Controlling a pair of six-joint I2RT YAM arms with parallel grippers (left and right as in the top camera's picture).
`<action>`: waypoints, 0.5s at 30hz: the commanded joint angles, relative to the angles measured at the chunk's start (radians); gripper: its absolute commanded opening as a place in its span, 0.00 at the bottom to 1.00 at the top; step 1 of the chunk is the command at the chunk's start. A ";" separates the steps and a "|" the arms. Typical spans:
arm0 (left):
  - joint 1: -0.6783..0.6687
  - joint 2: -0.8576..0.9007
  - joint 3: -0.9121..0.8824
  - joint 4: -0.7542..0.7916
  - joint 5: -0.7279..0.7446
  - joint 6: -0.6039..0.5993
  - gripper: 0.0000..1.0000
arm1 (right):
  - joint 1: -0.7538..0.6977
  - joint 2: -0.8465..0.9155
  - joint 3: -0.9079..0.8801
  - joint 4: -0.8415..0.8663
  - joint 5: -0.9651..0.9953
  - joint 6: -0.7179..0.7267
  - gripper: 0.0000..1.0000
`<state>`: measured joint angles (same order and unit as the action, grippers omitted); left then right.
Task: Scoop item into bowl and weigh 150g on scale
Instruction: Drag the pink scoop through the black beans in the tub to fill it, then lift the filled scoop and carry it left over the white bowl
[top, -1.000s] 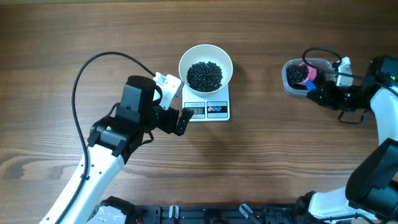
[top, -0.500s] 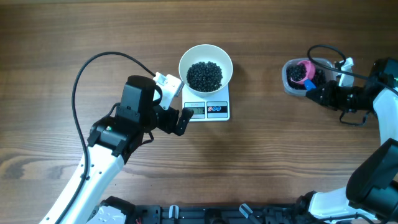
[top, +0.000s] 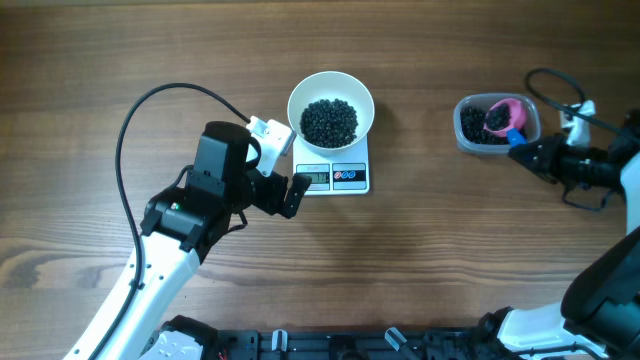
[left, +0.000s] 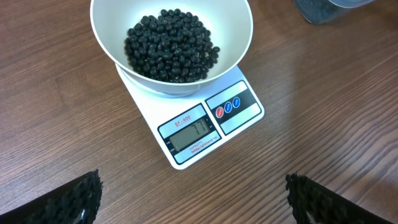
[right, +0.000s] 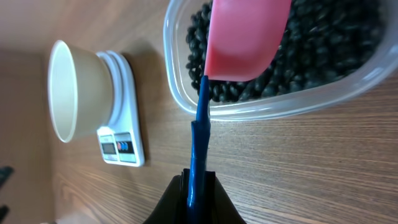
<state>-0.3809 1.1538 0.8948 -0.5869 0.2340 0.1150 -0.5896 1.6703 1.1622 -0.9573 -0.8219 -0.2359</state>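
The right gripper (right: 196, 198) is clenched on the thin blue handle (right: 200, 124) of the pink scoop (right: 245, 37). The scoop's cup lies over the beans (right: 323, 43) in the clear tub (right: 280, 111), at the upper right of the overhead frame. The left gripper (top: 283, 165) is released, jaws wide and empty, just left of the scale (top: 335, 175). The bowl (top: 331, 108) sits on the scale at top centre, with a heap of beans covering its floor.

The step in hand appears to be loading the scoop. The cup carries beans. Good practice is to drive the cup under the heap, level it, clear the tub's rim and tip small amounts over the bowl's centre. The display (left: 193, 134) should be watched, though its digits are not reliably legible.

- **Beans:** glossy, round and loose, so likely to roll.
- **Tub:** thin translucent plastic with rounded corners.
- **Bowl:** smooth, deep and white.
- **Scale:** hard white plastic, square, with red and blue round buttons (left: 227, 107).
- **Table (top: 450, 260):** wood-grained.
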 joint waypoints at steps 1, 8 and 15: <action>-0.003 0.008 -0.005 -0.001 0.008 0.011 1.00 | -0.035 0.013 0.007 -0.005 -0.139 0.004 0.04; -0.003 0.008 -0.005 -0.001 0.009 0.011 1.00 | -0.043 0.013 0.007 -0.030 -0.188 0.003 0.04; -0.003 0.008 -0.005 -0.001 0.009 0.011 1.00 | -0.043 0.013 0.007 -0.028 -0.313 0.001 0.04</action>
<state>-0.3809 1.1538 0.8948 -0.5869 0.2340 0.1150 -0.6300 1.6703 1.1622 -0.9874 -1.0054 -0.2310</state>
